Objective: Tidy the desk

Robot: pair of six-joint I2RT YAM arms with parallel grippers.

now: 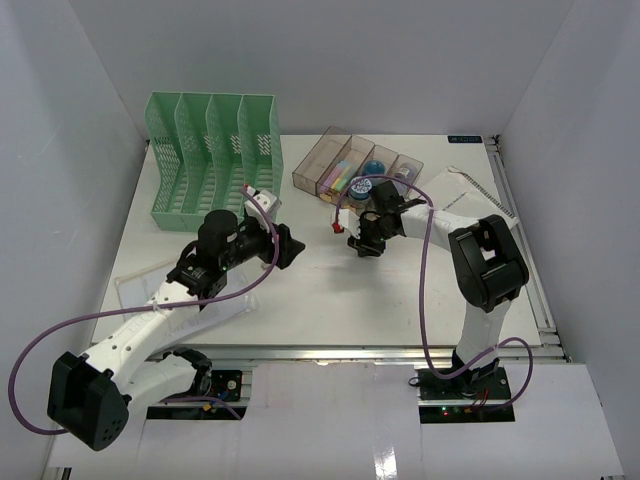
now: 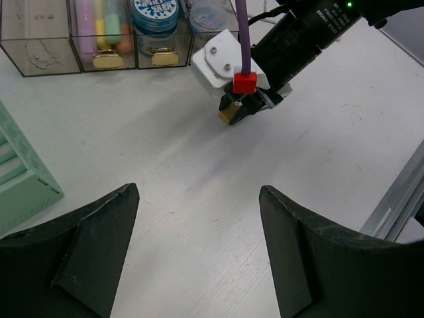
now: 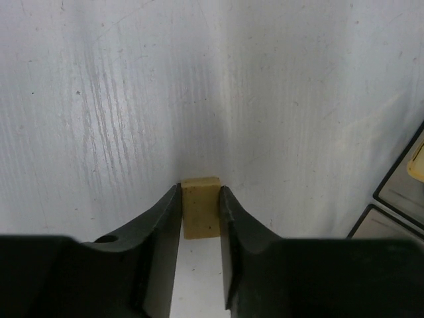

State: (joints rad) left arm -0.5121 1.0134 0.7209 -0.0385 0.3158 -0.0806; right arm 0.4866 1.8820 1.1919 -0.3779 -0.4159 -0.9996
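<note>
Pinching a small tan block (image 3: 201,207) on the desk (image 1: 330,295) is the right gripper (image 1: 361,247); left gripper (image 2: 197,193) gapes.

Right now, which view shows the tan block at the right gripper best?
Right wrist. The tan block sits centre frame, close up, squeezed between the right gripper fingers, with the desk behind it. Left wrist shows only a small corner of it under that gripper. Top external: the gripper covers it; I cannot make it out.

Matt scuffed white desk (image 3: 278,99); dull tan block (image 3: 201,209); clear plastic tray (image 2: 36,36)
</note>
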